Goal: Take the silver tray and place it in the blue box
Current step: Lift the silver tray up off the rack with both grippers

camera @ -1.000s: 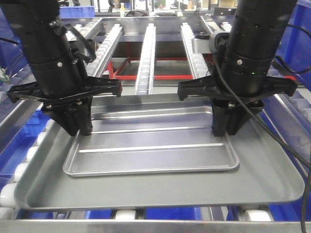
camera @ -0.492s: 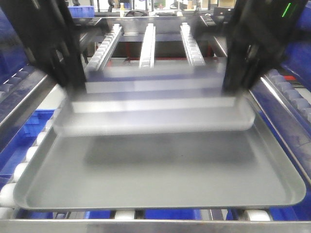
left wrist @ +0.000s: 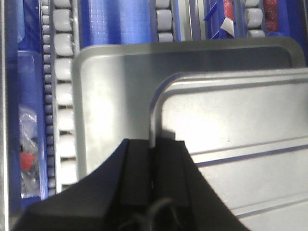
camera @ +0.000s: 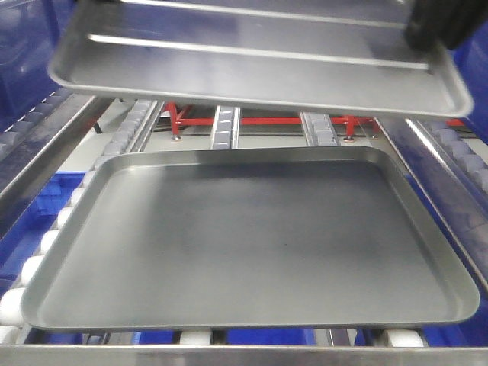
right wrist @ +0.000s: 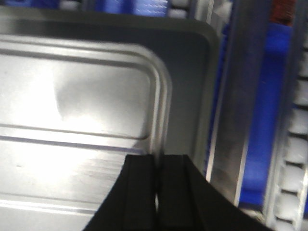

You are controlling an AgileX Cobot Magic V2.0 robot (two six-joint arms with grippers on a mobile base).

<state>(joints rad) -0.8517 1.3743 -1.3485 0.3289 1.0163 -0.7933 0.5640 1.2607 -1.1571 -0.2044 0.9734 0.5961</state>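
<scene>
Above the roller surface (camera: 11,308), the silver tray (camera: 259,72) hangs in the air, well apart from the larger dull grey tray (camera: 244,252) lying beneath it, close to level with a slight tilt. The left gripper (left wrist: 153,147) has its fingers (left wrist: 137,168) drawn narrow onto the rolled rim of one short end, not far from a rounded corner; the right gripper (right wrist: 158,161) pinches the opposite short end the same way.

You should expect thin sheet metal: light, fairly stiff along its raised ribs, yet polished and slick. A pinch on a rounded rim may slide if your two arms drift apart or together, so hold their spacing constant and carry the tray flat. Opposite ends look the right place to hold, since one end alone would let it swing. I cannot pick out the blue box with certainty here; only blue plastic shows below and beside the rollers.
</scene>
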